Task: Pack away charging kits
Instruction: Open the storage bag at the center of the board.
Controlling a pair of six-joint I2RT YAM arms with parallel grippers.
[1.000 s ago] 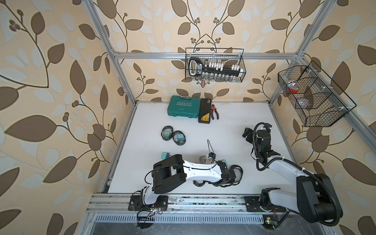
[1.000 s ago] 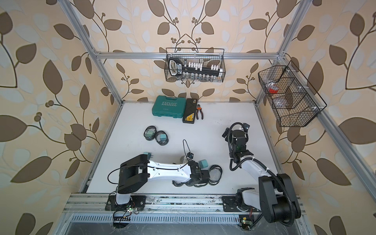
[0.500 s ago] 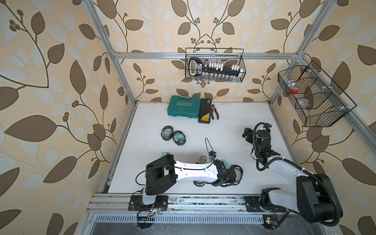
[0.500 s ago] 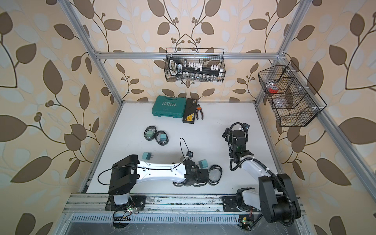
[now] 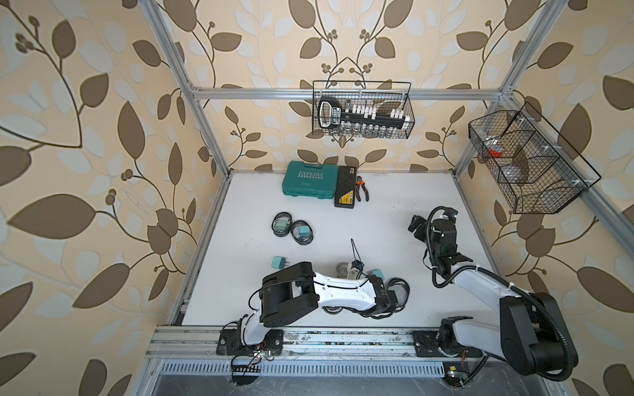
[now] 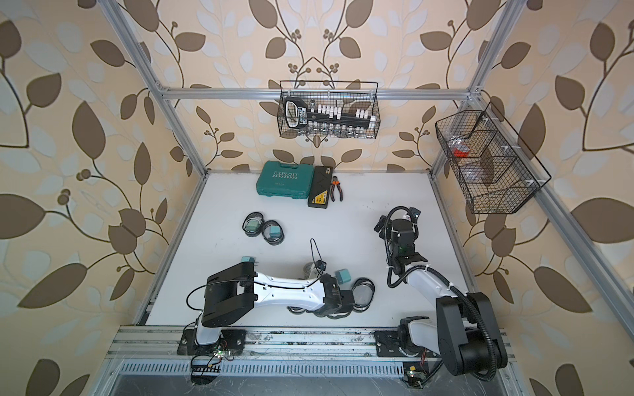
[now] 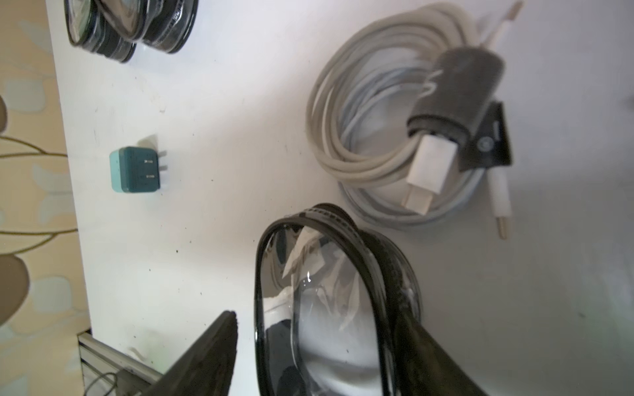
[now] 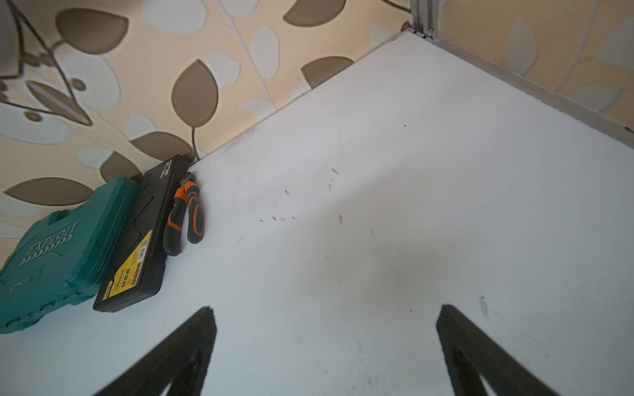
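White table [image 5: 377, 212]; left gripper [image 5: 391, 299] half-hides pouch [image 5: 402, 287].

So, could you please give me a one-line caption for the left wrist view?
Left fingers straddling a black-rimmed clear pouch, with a coiled white cable and teal plug adapter nearby.

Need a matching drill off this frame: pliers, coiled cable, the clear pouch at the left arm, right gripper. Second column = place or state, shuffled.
Things: 1 pliers; 2 coiled cable; 3 clear pouch; 4 right gripper.
States: A between the fingers of the left gripper; B bound by a black strap; C beside the black flat case; D open, holding nothing.
Pairs: 1-C, 2-B, 3-A, 4-D.
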